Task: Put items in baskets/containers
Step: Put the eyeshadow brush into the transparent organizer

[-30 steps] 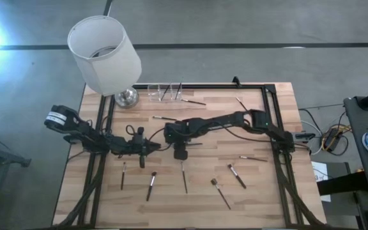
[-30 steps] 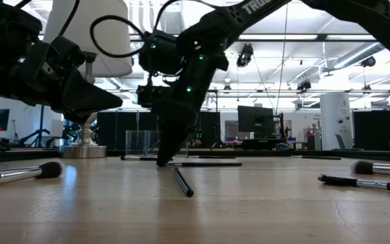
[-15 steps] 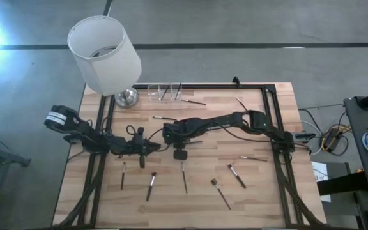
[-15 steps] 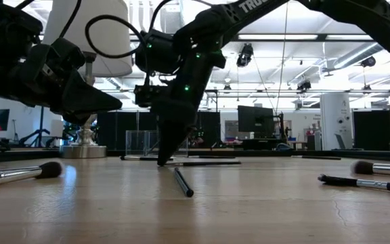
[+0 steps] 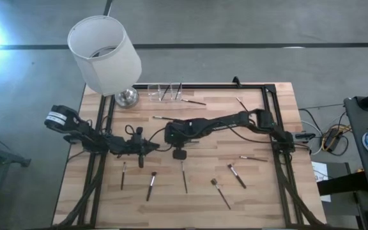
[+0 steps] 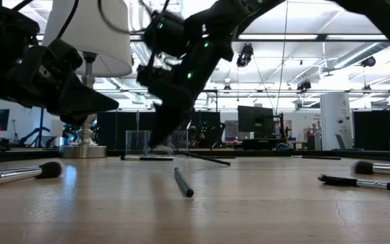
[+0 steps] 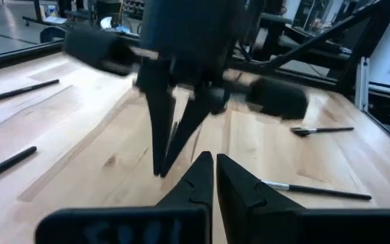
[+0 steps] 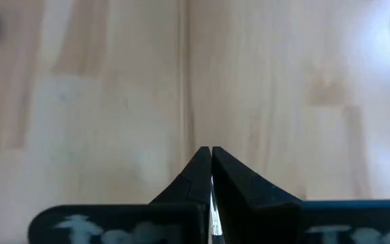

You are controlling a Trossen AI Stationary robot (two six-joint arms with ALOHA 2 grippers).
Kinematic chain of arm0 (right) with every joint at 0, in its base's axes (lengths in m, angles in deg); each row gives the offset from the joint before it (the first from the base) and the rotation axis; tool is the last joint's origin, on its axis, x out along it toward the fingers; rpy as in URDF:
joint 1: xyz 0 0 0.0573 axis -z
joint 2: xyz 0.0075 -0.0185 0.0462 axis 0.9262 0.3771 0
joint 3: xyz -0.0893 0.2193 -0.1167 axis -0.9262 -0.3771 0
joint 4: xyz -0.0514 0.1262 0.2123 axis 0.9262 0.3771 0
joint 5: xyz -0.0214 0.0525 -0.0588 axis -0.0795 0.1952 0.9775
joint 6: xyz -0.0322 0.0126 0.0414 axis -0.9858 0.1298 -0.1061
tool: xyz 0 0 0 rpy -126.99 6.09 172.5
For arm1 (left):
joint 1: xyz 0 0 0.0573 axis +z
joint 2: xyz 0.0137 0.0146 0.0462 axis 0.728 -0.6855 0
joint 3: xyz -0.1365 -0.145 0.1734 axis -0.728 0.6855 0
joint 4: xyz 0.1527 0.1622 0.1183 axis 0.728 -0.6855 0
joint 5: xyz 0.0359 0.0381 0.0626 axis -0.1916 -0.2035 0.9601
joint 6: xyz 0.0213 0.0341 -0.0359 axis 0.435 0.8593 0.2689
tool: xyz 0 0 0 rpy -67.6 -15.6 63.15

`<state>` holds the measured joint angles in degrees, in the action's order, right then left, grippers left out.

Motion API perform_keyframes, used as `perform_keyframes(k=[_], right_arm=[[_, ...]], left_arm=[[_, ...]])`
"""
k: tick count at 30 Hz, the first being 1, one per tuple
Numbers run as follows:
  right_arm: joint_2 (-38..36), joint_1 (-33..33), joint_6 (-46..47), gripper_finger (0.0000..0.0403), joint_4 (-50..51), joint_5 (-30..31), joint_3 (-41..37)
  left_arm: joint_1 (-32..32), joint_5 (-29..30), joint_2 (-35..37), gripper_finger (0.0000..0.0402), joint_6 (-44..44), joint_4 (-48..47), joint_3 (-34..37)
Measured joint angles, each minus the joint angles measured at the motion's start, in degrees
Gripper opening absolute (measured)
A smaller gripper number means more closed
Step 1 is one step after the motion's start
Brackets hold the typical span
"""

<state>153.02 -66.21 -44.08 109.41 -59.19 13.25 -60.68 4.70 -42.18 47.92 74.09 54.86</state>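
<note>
Mid-table, right gripper (image 5: 179, 154) points down, jaws pinching a brush (image 6: 205, 158); left's pressed together.

holder (image 5: 165, 91) at table's (image 5: 260, 134) back edge, beside lamp (image 5: 104, 54), brushes (image 5: 183, 177) in front

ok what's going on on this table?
Two arms are sorting makeup brushes into the clear holder at the table's far edge, beside the lamp. The right gripper is shut on a thin brush at mid-table, one end raised and the brush tilted. The left gripper sits close by, shut and empty. Several loose brushes lie on the wood; a few already stand in the holder.
</note>
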Motion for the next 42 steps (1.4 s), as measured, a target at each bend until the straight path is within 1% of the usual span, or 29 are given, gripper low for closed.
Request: perform_keyframes(k=[3, 8, 11, 14, 15, 17, 19, 21, 27, 31, 33, 37, 42], right_arm=[[-3.4, -0.1, 1.0, 0.0008, -4.9, -0.4, -4.4], [-10.2, -0.3, 2.7, 0.0008, -12.8, -0.4, -11.6], [-14.1, -0.3, 3.5, 0.0008, -17.6, -0.3, -15.9], [-17.5, -0.3, 4.2, 0.0008, -21.2, 1.0, -19.6], [-18.6, -0.3, 4.3, 0.0008, -22.5, 1.1, -20.8], [-20.3, -0.3, 4.3, 0.0008, -24.9, 1.1, -22.6], [-21.4, -0.3, 4.5, 0.0008, -26.7, 1.1, -24.0], [-21.9, -0.3, 4.5, 0.0008, -28.0, 1.1, -25.1], [-22.5, -0.4, 4.5, 0.0008, -29.2, 1.1, -25.6], [-22.5, -0.6, 4.3, 0.0008, -30.1, 1.1, -25.6], [-22.5, -0.6, 4.2, 0.0008, -30.2, 1.1, -25.5], [-22.5, -0.6, 4.2, 0.0008, -30.6, 1.1, -25.5], [-22.5, -0.8, 4.0, 0.0008, -31.1, 0.9, -25.6]], left_arm=[[0.0, -1.2, 0.0, 0.0002, 0.2, 0.3, -0.1], [0.0, 0.3, 0.0, 0.0013, -2.4, -0.9, -2.0], [0.0, 1.5, 0.0, 0.0036, -2.5, -4.4, -3.6], [0.0, 7.0, 0.0, 0.0067, -3.4, -8.7, -5.9], [0.0, 7.7, 0.0, 0.0076, -2.8, -10.0, -6.5], [0.0, 7.1, 0.0, 0.009, -1.9, -10.7, -7.9], [0.0, 5.3, 0.0, 0.0099, -0.5, -10.3, -9.4], [0.3, 4.2, -0.1, 0.0105, 0.2, -10.7, -10.5], [3.6, 4.2, -1.0, 0.0108, 0.0, -13.8, -12.2], [5.5, 3.9, -2.2, 0.0108, -0.2, -13.8, -13.1], [6.1, 2.2, -2.6, 0.0108, 0.3, -13.8, -14.0], [6.4, 0.5, -2.9, 0.0108, 2.2, -13.7, -15.4], [6.5, -0.1, -2.9, 0.0108, 3.1, -13.8, -16.2]])
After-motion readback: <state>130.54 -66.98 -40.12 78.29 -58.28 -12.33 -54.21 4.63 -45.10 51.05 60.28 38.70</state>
